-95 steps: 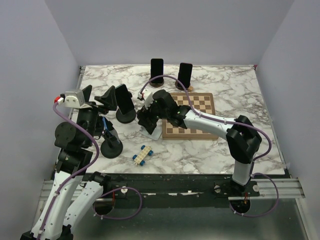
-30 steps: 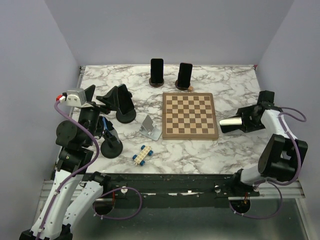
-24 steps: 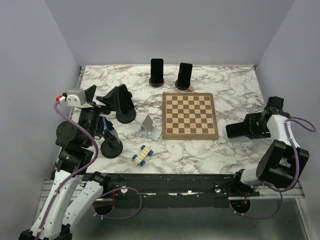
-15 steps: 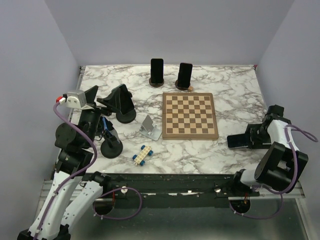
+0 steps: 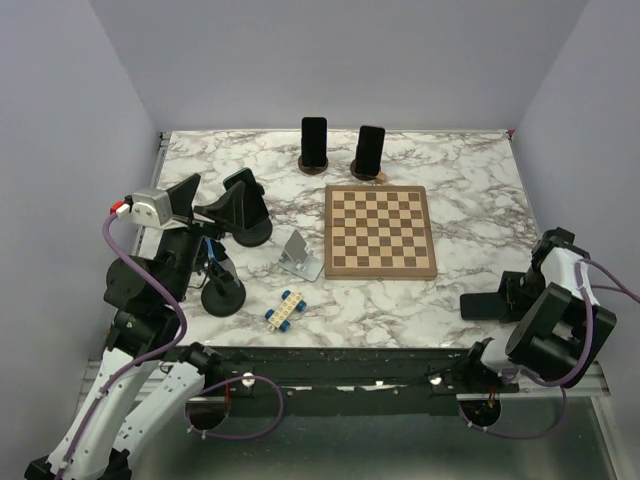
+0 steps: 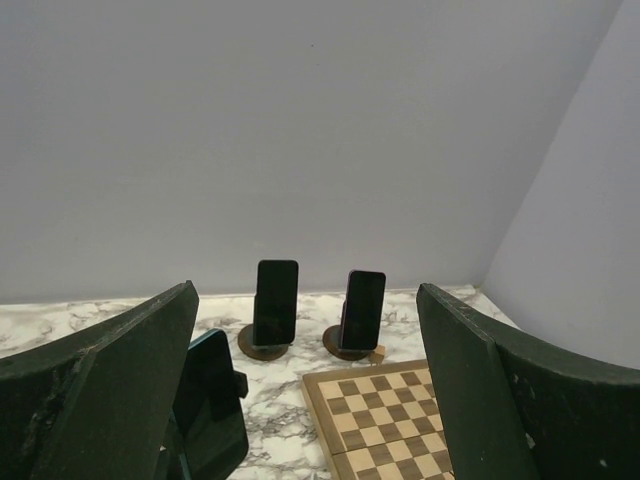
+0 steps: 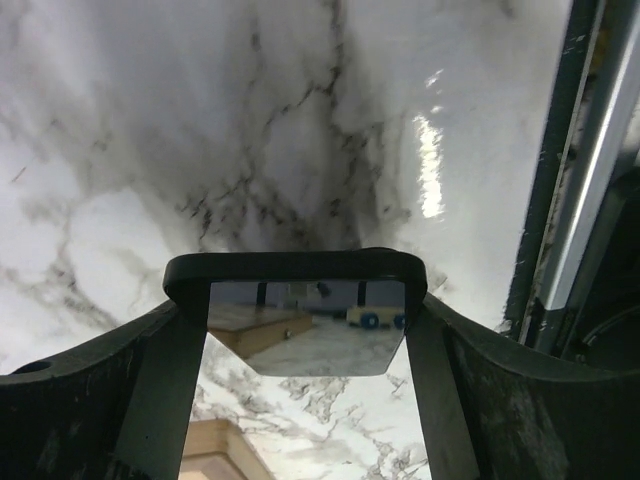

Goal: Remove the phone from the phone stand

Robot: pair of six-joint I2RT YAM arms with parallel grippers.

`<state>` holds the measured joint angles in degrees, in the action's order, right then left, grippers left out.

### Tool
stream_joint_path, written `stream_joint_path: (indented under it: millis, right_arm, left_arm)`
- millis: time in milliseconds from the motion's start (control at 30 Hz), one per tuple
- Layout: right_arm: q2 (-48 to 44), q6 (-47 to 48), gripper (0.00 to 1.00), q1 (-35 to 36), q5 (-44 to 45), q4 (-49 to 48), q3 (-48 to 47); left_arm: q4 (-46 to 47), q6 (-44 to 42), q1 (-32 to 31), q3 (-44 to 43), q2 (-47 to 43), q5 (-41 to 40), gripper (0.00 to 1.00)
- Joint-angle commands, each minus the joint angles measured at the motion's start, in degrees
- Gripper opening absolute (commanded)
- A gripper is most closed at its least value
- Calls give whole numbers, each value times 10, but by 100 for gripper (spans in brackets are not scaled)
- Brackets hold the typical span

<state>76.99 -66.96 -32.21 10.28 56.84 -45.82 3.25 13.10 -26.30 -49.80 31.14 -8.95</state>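
1. One big move: the right arm (image 5: 556,312) has swung from the middle of the table (image 5: 450,180) to its near right corner, and the right gripper (image 7: 305,305) now hangs low there.
2. Its jaws stand fairly wide, clamped across the sides of the phone (image 7: 305,272). Whether the phone touches the table I cannot tell.
3. Left gripper (image 5: 212,200): fully spread and empty, by the left edge as before.
4. Stand (image 5: 300,254), left of the chessboard (image 5: 380,230), now sits bare. Removal looks done, and only setting the phone down remains.

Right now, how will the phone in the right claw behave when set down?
The phone looks a rigid slab: probably no flex. Its mirror-like face may slide in the right claw. Flat and thin, it likely lies still.
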Motion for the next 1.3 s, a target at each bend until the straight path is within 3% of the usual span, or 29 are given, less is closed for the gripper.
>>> stream_joint_path:
  millis: [0, 167, 633, 833, 900, 933, 967, 1000, 1133, 1267]
  right_arm:
    - [5, 46, 1, -43, 5, -15, 28]
    - [70, 79, 1, -66, 28, -18, 21]
    - [123, 89, 4, -69, 63, -48, -8]
    - [88, 86, 29, -69, 69, -54, -4]
    - [85, 89, 45, -69, 72, -54, -9]
    - [87, 87, 60, -69, 79, -48, -15]
    - [89, 86, 68, -69, 82, -42, -19]
    - [90, 85, 68, -69, 80, -38, -23]
    - [86, 86, 99, -68, 62, -40, -25]
    - [73, 91, 100, -69, 79, -29, -32]
  left_arm:
    - [1, -14, -16, 4, -11, -21, 99]
    - [1, -25, -23, 4, -19, -33, 99]
    - [-1, -22, -25, 4, -15, -29, 99]
    - [1, -23, -28, 5, -14, -29, 99]
    - [1, -24, -29, 6, -12, -32, 99]
    - [1, -24, -29, 5, -11, -32, 99]
    - [1, -23, -30, 4, -12, -30, 99]
    - [1, -22, -30, 5, -12, -29, 99]
    - [-2, -16, -30, 1, -15, -19, 99]
    - [8, -25, -40, 10, -20, -33, 99]
